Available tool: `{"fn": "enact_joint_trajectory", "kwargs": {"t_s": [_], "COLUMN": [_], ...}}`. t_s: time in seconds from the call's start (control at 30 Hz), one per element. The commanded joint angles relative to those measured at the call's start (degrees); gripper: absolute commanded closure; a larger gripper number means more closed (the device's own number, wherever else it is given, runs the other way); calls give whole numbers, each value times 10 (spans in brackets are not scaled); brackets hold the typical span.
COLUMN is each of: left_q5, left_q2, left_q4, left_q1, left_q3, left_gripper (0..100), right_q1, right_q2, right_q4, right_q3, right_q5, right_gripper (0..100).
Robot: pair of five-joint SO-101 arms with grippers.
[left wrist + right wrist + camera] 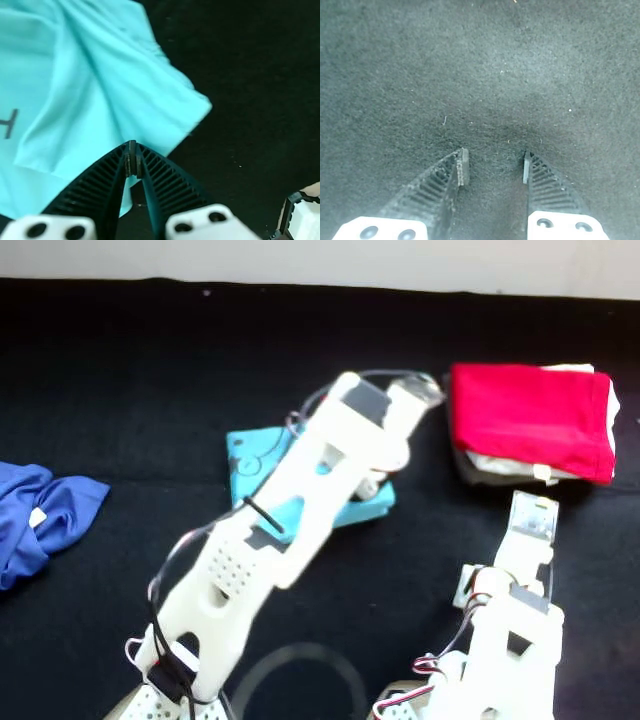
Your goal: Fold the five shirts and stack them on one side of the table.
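Crumpled blue shirt [40,515] at the table's [150,370] left edge, teal shirt [250,455] mid-table under the left arm, left tool [132,161] tips together over its edge, right tool [493,167] spread apart above bare table, red shirt [530,420] folded atop the stack [480,465] at right

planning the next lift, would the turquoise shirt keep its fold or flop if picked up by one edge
Likely floppy: the turquoise shirt shows soft creases and wavy edges. Probably light, being thin cloth, so the fold may open.

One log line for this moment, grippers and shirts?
left gripper: shut, over teal shirt | right gripper: open, over black table | red shirt: top of stack | blue shirt: crumpled
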Motion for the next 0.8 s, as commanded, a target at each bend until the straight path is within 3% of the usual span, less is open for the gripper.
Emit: {"fn": "enact_joint_trajectory", "kwargs": {"t_s": [0.0,0.33,0.77], "left_q5": [3,34,60], "left_q2": [-29,-43,-6], "left_q4": [5,3,-41], "left_q1": [-3,-130,-160], "left_q3": [-19,16,20], "left_gripper": [991,991,991], "right_q1": [1,1,0], "right_q2": [0,0,0], "right_q4": [-14,-14,-14], "right_q3": [7,7,7], "right_q5": [2,2,2], "right_gripper": [815,815,815]}}
